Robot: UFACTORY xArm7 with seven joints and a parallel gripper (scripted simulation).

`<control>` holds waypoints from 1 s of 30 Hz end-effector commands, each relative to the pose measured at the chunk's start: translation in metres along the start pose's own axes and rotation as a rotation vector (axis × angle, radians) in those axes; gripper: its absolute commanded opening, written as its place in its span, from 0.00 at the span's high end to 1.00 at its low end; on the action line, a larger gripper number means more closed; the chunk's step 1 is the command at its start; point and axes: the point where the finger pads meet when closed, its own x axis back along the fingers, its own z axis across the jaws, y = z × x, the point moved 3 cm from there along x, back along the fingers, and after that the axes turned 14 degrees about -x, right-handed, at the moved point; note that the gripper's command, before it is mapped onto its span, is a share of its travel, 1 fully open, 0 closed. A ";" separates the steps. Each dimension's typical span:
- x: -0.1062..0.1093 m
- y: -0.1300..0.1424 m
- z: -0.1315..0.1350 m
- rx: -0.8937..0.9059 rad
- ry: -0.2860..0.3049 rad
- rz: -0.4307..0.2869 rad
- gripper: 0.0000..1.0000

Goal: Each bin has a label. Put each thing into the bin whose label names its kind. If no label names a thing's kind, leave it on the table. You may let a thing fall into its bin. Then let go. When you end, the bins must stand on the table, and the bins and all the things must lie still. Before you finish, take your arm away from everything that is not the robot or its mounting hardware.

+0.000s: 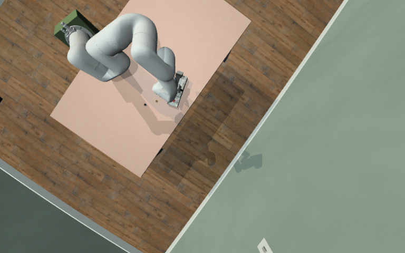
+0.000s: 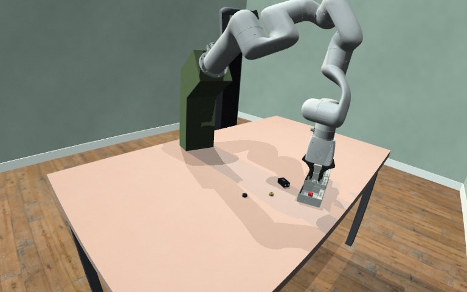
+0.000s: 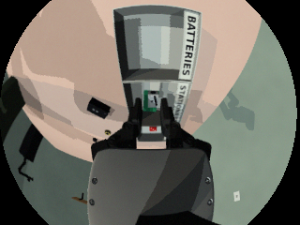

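Note:
A row of grey bins (image 2: pixel 312 191) stands near the table's right edge. In the wrist view the far bin (image 3: pixel 150 40) is labelled BATTERIES and looks empty. The label of the bin behind my fingers is partly hidden. My gripper (image 2: pixel 318 174) hangs just above the bins, its fingers slightly apart. A small green and white thing (image 3: pixel 150 97) shows between the fingertips, over the middle bin, and the fingers do not grip it. A small red thing (image 2: pixel 311 194) lies in the near bin. A black block (image 2: pixel 283 182), a yellowish ring (image 2: pixel 270 193) and a small black round piece (image 2: pixel 244 195) lie on the table left of the bins.
The table's right edge (image 2: pixel 359 195) runs close behind the bins. The green robot base (image 2: pixel 197 104) stands at the table's far side. The arm's shadow falls across the table middle.

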 end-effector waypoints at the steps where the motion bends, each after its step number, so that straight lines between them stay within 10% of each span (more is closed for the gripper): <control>1: 0.004 0.000 0.001 0.000 0.001 0.001 0.71; 22: 0.029 0.000 0.000 0.000 0.001 0.001 0.71; 23: 0.030 0.004 -0.007 0.050 0.001 0.001 0.58; 30: 0.035 0.034 -0.056 0.339 -0.008 -0.003 0.58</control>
